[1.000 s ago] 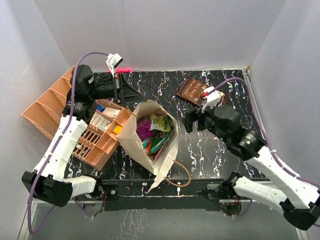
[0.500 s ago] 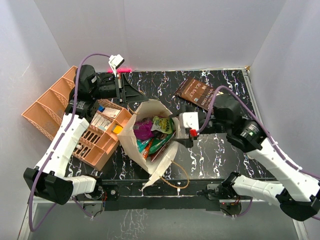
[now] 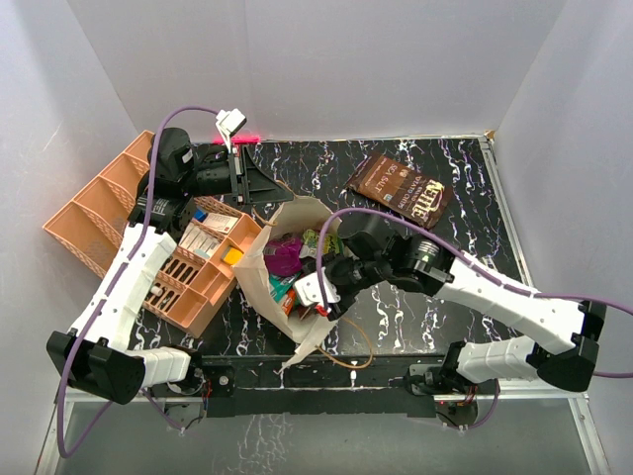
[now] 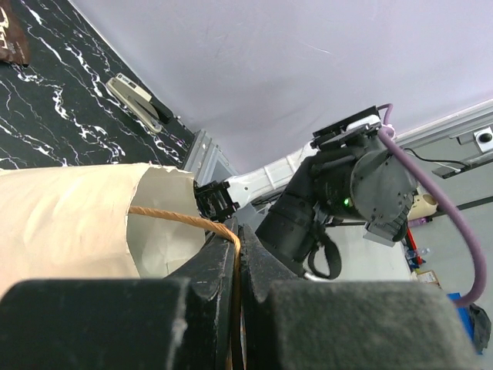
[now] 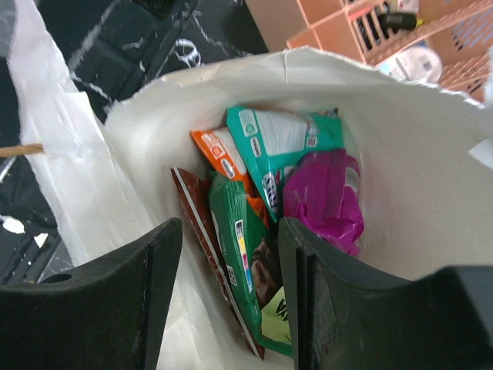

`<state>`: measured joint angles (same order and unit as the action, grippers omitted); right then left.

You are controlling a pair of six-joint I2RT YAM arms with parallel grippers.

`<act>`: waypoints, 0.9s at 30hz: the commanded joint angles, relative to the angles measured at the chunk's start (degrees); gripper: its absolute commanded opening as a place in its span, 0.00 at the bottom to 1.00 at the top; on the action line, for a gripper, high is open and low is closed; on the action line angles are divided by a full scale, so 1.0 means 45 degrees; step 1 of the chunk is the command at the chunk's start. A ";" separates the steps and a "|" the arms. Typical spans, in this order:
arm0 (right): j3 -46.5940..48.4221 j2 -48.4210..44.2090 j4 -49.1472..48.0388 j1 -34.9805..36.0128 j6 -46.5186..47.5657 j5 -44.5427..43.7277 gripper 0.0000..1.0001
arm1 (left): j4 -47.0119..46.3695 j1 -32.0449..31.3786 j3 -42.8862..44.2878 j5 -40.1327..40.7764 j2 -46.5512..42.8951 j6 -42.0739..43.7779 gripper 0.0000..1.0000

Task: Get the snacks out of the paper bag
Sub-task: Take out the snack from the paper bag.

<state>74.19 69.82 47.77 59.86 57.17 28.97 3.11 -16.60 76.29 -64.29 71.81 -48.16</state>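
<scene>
reaching into the paper bag (image 3: pixel 259 269) at mid-table with the right gripper (image 5: pixel 229 258), jaws about half spread and gripping nothing yet. best done by sinking straight down, staying off the cream walls so as not to crumple or drag the bag. closing across the narrow width of one packet only, high on its upper end, looks safer than biting into the pile.

found right between the two fingers: the green packet (image 5: pixel 240 270), standing on edge. flanked on one side by the thin edge of a red-brown pouch (image 5: pixel 202 223). backed by the orange packet (image 5: pixel 222 158) and the teal packet (image 5: pixel 289 139) just beyond, with the purple packet (image 5: pixel 323 193) beside them, outside one finger.

pinching the tan loop handle (image 4: pixel 185 220) tight with the left gripper (image 4: pixel 237 266) at the bag's far side, probably to hold the mouth up and open.

already out and lying flat at the far right of the table, well apart from the bag: one dark-brown pouch (image 3: pixel 401 188).
</scene>
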 commanded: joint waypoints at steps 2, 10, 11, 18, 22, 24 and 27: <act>0.0873 0.0847 0.0635 0.0443 0.0604 -0.1974 0.51 | -0.0431 0.0008 0.0444 -0.0134 -0.0532 -0.0074 0.00; 0.0762 0.1653 0.0553 0.0575 0.0724 -0.3318 0.50 | -0.0497 0.0017 0.0507 -0.0151 -0.0659 -0.0157 0.00; 0.0718 0.1786 0.0512 0.0577 0.0747 -0.3455 0.48 | -0.0507 0.0017 0.0502 -0.0162 -0.0686 -0.0167 0.00; 0.0324 0.2589 0.0149 0.0566 0.1000 -0.3705 0.33 | -0.0753 0.0005 0.0234 -0.0234 -0.0782 -0.0352 0.00; -0.0053 0.2695 -0.0525 0.0581 0.0993 -0.3936 0.38 | -0.0796 0.0000 0.0202 -0.0230 -0.0843 -0.0351 0.00; -0.0231 0.2725 -0.0866 0.0567 0.1009 -0.3976 0.38 | -0.0827 0.0017 0.0169 -0.0276 -0.0867 -0.0352 0.00; -0.0433 0.2764 -0.1115 0.0566 0.1065 -0.4056 0.36 | -0.0755 0.0016 0.0073 -0.0321 -0.0878 -0.0273 0.00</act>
<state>73.01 82.50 47.77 62.19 60.36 12.03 2.81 -16.60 76.27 -63.88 71.35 -49.06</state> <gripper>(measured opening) 0.376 0.008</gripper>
